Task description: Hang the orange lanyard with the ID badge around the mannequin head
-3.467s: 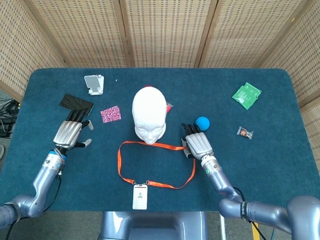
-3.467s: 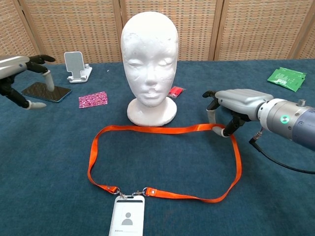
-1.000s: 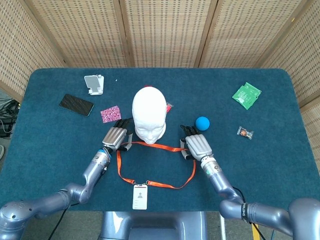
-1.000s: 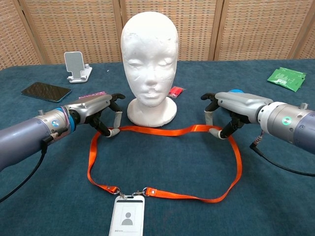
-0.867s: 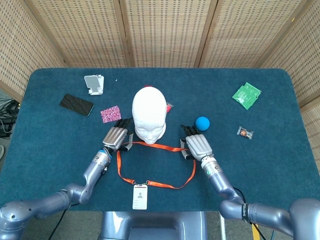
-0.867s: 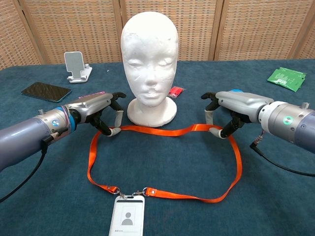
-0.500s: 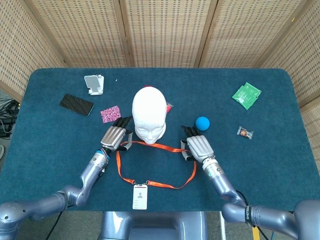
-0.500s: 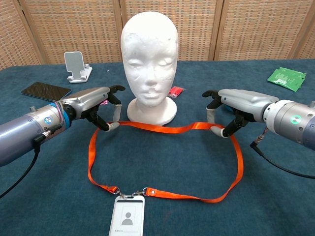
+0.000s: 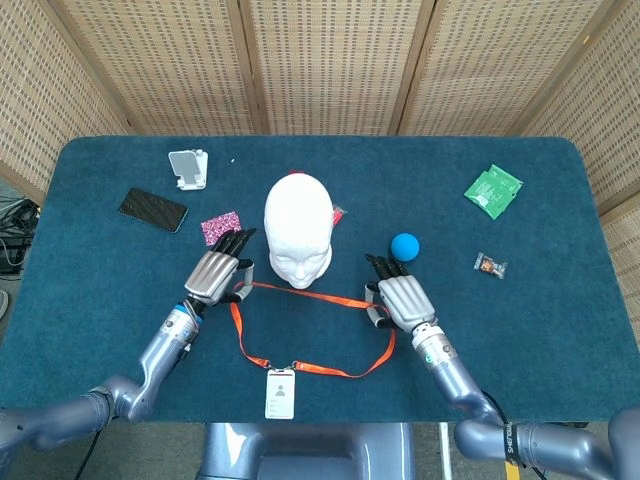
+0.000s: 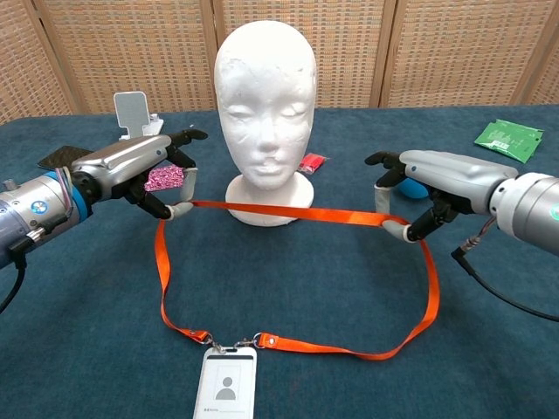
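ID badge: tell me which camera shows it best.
The chest view: the ID badge lies close to the camera, its portrait icon visible, though the bottom edge is cropped. The head view shows the whole badge, but small and featureless.

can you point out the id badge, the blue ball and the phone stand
ID badge (image 10: 226,388): chest view, middle of the white card.
blue ball (image 9: 404,245): head view, centre of the ball, just beyond the right hand.
phone stand (image 9: 188,168): head view, middle of its white plate.
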Motion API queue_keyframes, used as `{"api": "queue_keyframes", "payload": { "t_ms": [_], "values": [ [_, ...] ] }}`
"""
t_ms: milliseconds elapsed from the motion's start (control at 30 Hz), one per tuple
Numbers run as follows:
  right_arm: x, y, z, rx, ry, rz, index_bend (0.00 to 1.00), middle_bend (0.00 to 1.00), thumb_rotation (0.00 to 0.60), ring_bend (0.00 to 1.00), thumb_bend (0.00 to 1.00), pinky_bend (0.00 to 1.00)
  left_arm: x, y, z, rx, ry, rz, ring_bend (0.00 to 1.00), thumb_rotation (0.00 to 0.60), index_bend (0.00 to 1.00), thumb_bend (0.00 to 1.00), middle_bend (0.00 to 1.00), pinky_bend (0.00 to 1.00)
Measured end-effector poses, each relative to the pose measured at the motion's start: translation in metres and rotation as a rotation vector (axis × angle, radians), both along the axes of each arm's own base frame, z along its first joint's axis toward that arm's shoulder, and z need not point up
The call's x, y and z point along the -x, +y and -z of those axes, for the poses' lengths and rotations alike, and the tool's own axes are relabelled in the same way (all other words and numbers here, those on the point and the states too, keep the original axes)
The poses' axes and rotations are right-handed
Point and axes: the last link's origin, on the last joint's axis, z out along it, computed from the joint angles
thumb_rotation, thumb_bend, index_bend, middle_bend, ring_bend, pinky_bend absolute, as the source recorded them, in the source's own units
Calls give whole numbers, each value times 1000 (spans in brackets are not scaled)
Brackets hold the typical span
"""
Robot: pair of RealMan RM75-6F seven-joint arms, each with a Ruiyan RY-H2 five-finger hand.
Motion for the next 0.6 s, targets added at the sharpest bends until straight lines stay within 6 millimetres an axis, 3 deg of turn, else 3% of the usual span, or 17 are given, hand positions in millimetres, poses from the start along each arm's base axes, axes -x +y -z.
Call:
{"api": "queue_keyframes", "payload": {
  "t_ms": [333, 600],
  "values": [
    [-11, 18, -21, 22, -50, -53, 719, 0, 600, 0, 672, 0, -1, -20, -22, -34, -45, 107, 0, 600, 797, 487, 0, 0],
    [-31, 28, -39, 52, -95, -112, 723, 0, 600, 0, 672, 0, -16, -32, -38, -66, -121, 187, 0, 600, 799, 484, 0, 0]
  ]
}}
